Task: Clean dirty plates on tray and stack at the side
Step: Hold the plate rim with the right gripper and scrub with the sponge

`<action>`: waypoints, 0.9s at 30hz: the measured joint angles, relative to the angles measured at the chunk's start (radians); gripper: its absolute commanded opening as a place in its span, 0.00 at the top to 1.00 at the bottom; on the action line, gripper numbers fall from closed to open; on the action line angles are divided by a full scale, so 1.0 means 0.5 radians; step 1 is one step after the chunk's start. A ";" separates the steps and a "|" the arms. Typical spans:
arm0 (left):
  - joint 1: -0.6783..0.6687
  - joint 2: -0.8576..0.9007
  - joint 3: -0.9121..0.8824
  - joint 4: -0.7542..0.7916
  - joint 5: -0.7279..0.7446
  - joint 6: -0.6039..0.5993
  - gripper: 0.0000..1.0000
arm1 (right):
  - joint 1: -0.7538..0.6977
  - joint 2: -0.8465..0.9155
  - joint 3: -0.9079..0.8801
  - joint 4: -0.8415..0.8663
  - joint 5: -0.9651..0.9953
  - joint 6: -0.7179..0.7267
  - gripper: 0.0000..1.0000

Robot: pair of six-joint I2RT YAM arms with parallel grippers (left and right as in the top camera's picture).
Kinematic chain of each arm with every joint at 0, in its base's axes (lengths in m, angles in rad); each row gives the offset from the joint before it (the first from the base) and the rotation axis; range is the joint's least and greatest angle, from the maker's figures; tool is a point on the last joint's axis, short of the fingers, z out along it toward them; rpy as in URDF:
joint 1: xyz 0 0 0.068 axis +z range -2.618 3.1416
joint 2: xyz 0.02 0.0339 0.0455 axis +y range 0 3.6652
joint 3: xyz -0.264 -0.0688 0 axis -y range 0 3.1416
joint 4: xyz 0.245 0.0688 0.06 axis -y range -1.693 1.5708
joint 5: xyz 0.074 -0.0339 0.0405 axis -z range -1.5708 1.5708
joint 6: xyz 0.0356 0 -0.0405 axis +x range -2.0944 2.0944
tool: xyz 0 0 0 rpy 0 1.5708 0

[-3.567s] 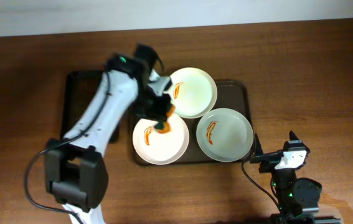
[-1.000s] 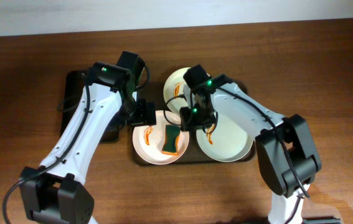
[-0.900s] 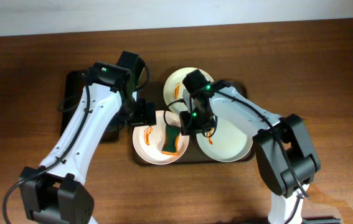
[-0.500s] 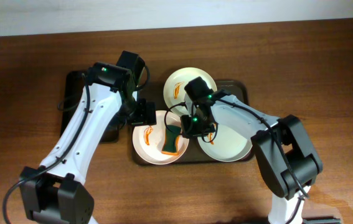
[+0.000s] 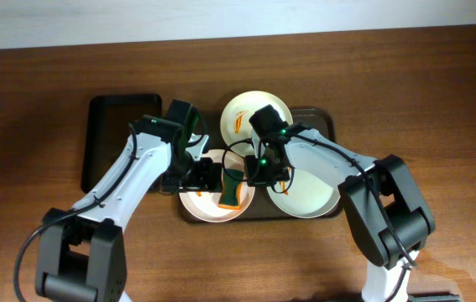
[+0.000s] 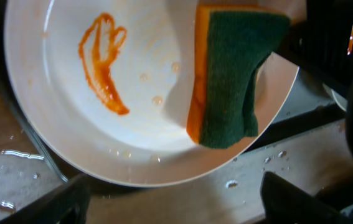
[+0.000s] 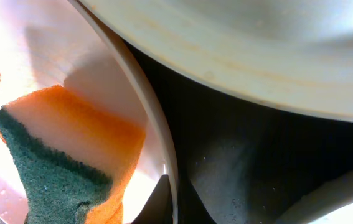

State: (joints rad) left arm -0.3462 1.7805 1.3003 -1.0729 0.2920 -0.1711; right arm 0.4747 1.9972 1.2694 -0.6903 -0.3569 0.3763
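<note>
On the dark brown tray (image 5: 326, 119) lie three plates. The front-left white plate (image 5: 202, 202) carries an orange sauce streak (image 6: 102, 70) and a green-and-orange sponge (image 5: 232, 191), which lies loose on it. My right gripper (image 7: 176, 200) is shut on this plate's right rim, one finger on each side of the edge. My left gripper (image 6: 176, 208) hovers over the plate's near edge, its fingers (image 6: 51, 202) spread wide with nothing between them. The cream plate (image 5: 246, 107) at the back and the mint plate (image 5: 313, 197) on the right both show sauce.
A smaller black tray (image 5: 107, 143) lies to the left of the brown one, partly under my left arm. Both arms crowd over the brown tray. Bare wooden table (image 5: 439, 101) surrounds the trays.
My right gripper has closed on the white plate's rim. My left arm has slid toward the front, over the plate. The sponge, held earlier by the left gripper, lies on the plate.
</note>
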 measured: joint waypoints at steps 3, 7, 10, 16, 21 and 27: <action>0.000 0.000 -0.101 0.185 0.067 0.017 0.16 | -0.001 0.000 0.000 0.000 -0.002 0.016 0.96; -0.042 0.000 -0.247 0.430 0.233 0.085 0.14 | -0.002 0.000 0.000 0.001 -0.006 0.018 0.96; -0.055 0.002 -0.352 0.609 0.263 0.071 0.16 | -0.002 0.000 0.000 0.001 -0.006 0.018 0.96; -0.114 0.107 -0.384 0.774 0.217 0.027 0.44 | -0.002 0.000 0.000 0.001 -0.006 0.036 0.96; -0.191 0.120 -0.385 0.848 0.065 -0.015 0.94 | -0.002 0.001 0.000 0.003 -0.006 0.048 0.96; -0.217 0.121 -0.385 0.900 -0.013 -0.117 1.00 | -0.002 0.000 -0.002 0.008 -0.006 0.047 0.96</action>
State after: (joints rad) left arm -0.4545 1.8408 1.1080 -0.6231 0.2855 -0.2295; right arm 0.4740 1.9972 1.2686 -0.6865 -0.3599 0.4000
